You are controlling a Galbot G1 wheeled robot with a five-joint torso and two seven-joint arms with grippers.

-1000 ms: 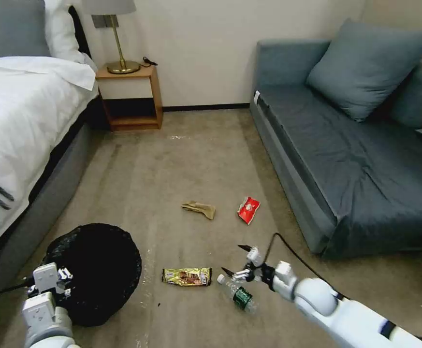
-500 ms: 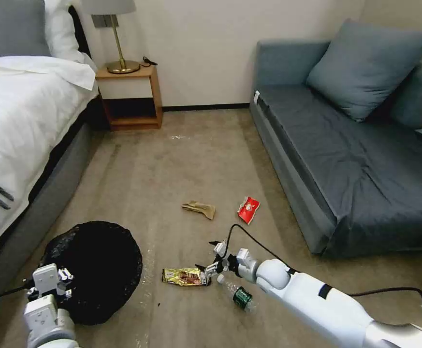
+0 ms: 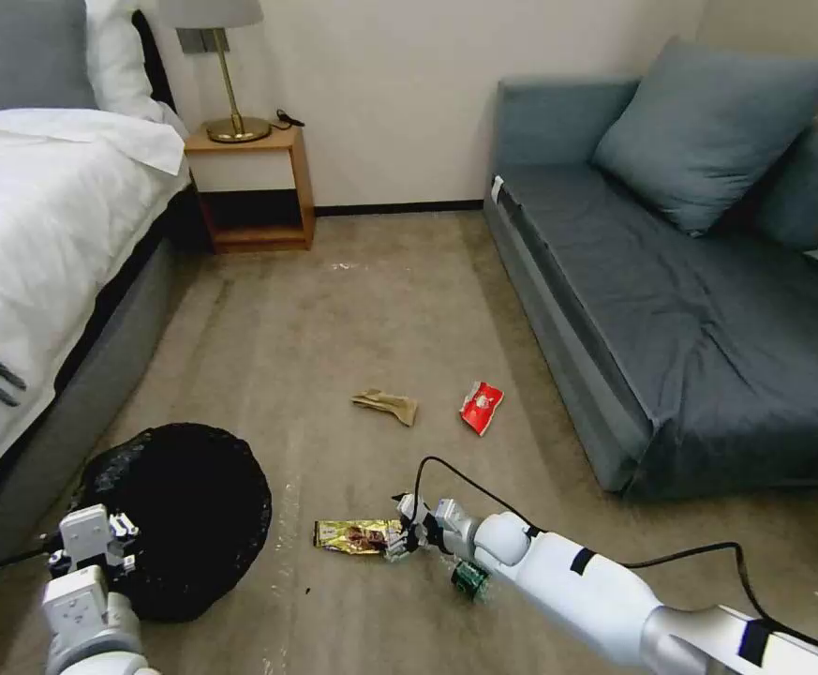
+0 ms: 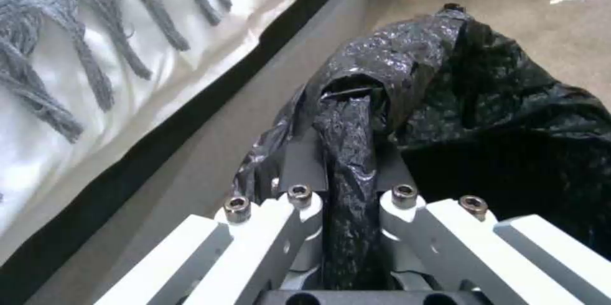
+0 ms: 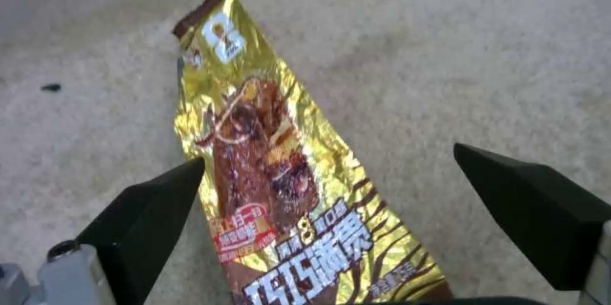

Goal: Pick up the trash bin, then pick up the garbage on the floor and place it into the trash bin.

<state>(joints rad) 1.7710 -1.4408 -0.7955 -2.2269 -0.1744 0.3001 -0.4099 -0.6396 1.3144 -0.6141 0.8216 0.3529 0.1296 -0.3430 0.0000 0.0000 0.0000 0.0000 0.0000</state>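
Observation:
The trash bin (image 3: 188,511), lined with a crinkly black bag, is at the lower left beside the bed. My left gripper (image 3: 97,551) is shut on its bagged rim (image 4: 349,119). Garbage lies on the carpet. A gold-brown snack wrapper (image 3: 354,536) lies flat, and my right gripper (image 3: 399,531) is open at its right end. In the right wrist view the dark fingers (image 5: 150,214) straddle the wrapper (image 5: 261,142) just above the floor. A clear bottle with a green label (image 3: 469,578) is partly hidden under the right arm. Crumpled tan paper (image 3: 387,406) and a red snack packet (image 3: 481,407) lie farther off.
A bed (image 3: 43,234) with white sheets runs along the left, and a grey sofa (image 3: 690,309) along the right. A wooden nightstand (image 3: 254,192) with a lamp stands at the back wall. A black cable (image 3: 465,478) loops from the right arm.
My right gripper has swung left from above the bottle and dropped to the right end of the gold-brown wrapper. The bin in the left gripper has shifted slightly.

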